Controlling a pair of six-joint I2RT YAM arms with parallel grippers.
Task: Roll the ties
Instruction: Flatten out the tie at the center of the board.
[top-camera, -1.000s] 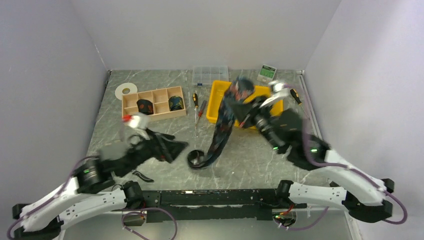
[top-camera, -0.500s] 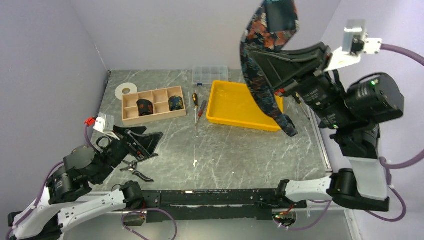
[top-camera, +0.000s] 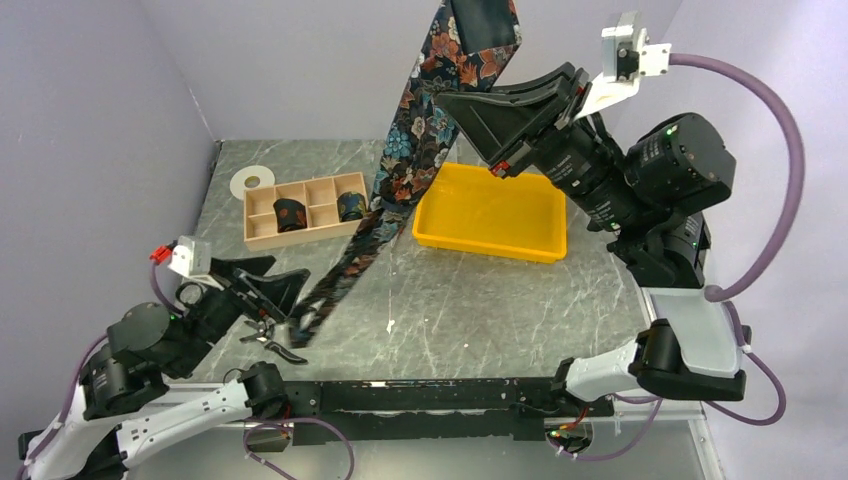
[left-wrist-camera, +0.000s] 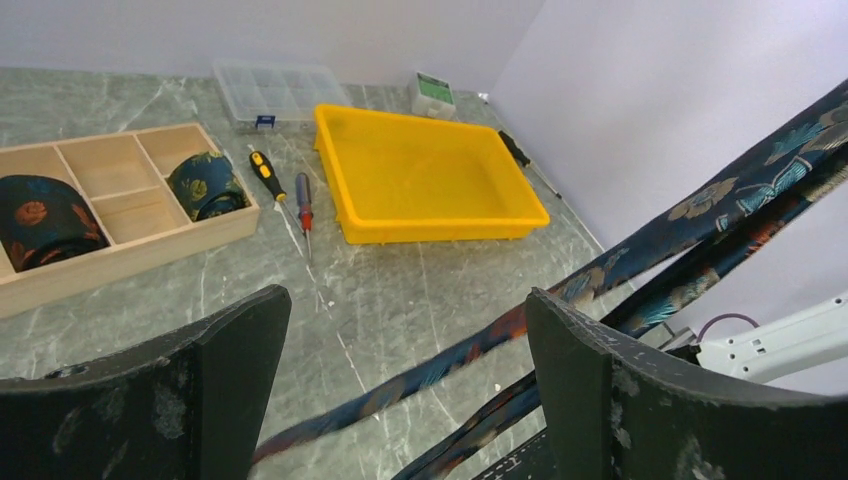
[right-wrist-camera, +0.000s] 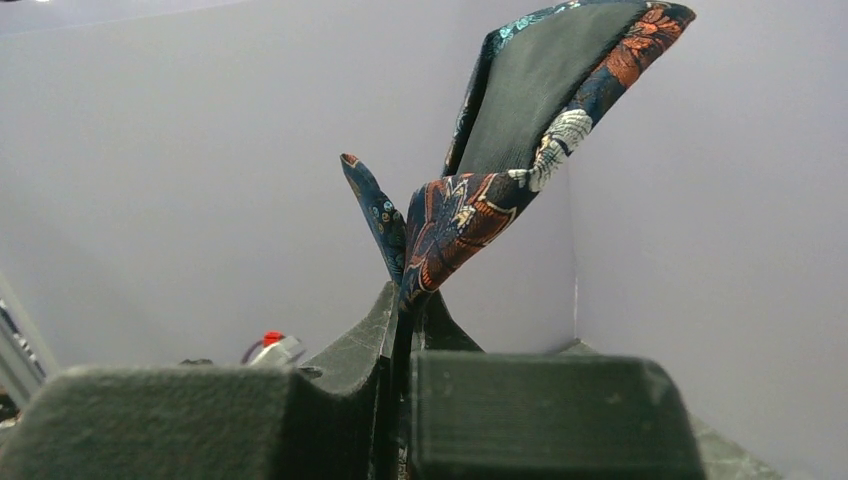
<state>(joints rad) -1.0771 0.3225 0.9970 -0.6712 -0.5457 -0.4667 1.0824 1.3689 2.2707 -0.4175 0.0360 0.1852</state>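
Grey marbled table (top-camera: 480, 310) inside pale lilac walls (top-camera: 300, 70); contents listed by size.

1. Right gripper (top-camera: 450, 102), raised high above the table, fingers pressed together on the wide end of a tie.
2. Hanging tie (top-camera: 405, 170), dark floral print, held by that wide end. It slants down leftward at full length, and its narrow end reaches the table's near-left area, close by the left gripper.
3. Yellow tray (top-camera: 490, 205), far centre-right, nothing visible in it.
4. Wooden divider box (top-camera: 300, 236), far left.
5. Clear organiser case (left-wrist-camera: 268, 88), behind the tray.
6. Left gripper (left-wrist-camera: 400, 380), raised above the table, fingers spread wide and holding nothing. The tie crosses its camera's view, but whether it lies between the fingers cannot be told.
7. Two rolled ties (top-camera: 290, 213) (top-camera: 349, 206), each in its own box compartment.
8. White tape ring (top-camera: 252, 181).
9. Pliers (top-camera: 268, 338), just beside the left gripper.
10. Two screwdrivers (left-wrist-camera: 272, 180), between box and tray.

Step, as judged: a third tie is drawn out straight, rolling not yet begun. The next move calls for lowering it flat, or the left fingers closing on the narrow end to start the coil.
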